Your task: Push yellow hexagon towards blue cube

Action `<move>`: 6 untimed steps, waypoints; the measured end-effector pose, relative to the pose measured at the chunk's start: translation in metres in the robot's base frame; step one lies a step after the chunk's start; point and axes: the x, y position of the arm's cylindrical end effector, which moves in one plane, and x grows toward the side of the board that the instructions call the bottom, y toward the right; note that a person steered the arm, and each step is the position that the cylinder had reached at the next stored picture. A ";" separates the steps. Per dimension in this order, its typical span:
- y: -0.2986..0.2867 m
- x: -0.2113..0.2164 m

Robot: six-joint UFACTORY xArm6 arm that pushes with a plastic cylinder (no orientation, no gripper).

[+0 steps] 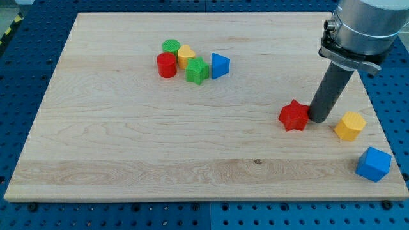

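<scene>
The yellow hexagon (350, 126) lies on the wooden board (160, 140) near the view's right edge. The blue cube (373, 164) sits just below and right of it, at the board's lower right corner. My tip (319, 119) rests on the board to the left of the yellow hexagon, a small gap away. It touches or nearly touches the right side of a red star (294, 115).
A cluster sits at the view's upper left of centre: a green cylinder (170, 46), a yellow block (186, 55), a red cylinder (167, 65), a green star (197, 70) and a blue triangular block (219, 65). The board's right edge is close to the hexagon and cube.
</scene>
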 end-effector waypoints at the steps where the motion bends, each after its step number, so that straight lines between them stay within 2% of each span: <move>1: 0.021 0.011; 3: 0.022 0.017; 6: 0.044 0.002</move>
